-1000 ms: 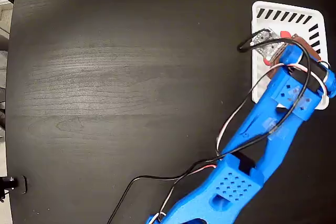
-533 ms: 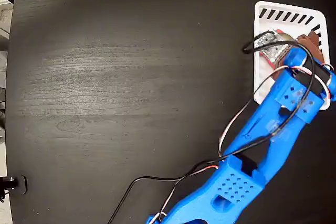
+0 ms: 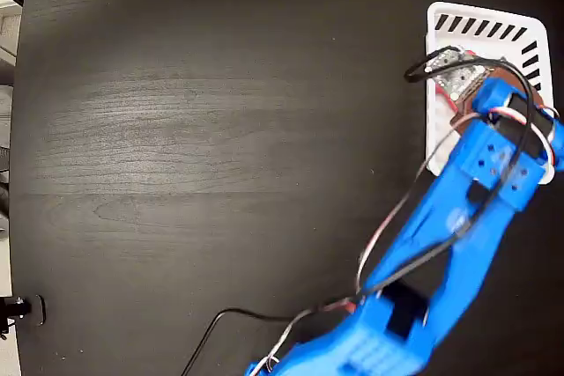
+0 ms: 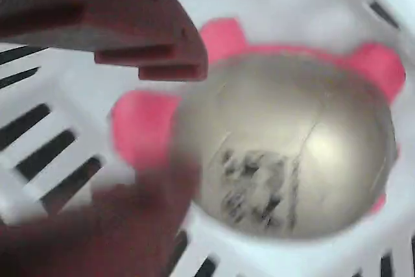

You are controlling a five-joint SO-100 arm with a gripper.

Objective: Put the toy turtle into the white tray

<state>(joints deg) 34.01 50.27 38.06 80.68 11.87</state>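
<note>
The toy turtle (image 4: 285, 147) lay in the white tray (image 3: 441, 125) just beside the spread jaws.

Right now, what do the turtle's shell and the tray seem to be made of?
The toy turtle: its shell looks like metallic-coated plastic, tan-gold with a soft sheen; the finish could also be paint. The white tray: probably moulded plastic, judging by its smooth, uniform white and cleanly cut black slots.

In the fixed view the white tray (image 3: 484, 25) sits on the table (image 3: 220, 129) at its upper right, and the arm (image 3: 458, 217) reaches up from the bottom edge across the tray's lower part. In the wrist view the toy turtle (image 4: 285, 147) lies inside the tray (image 4: 39, 154), apparently between the fingers (image 4: 130, 24), one upper left, one lower left.
</note>
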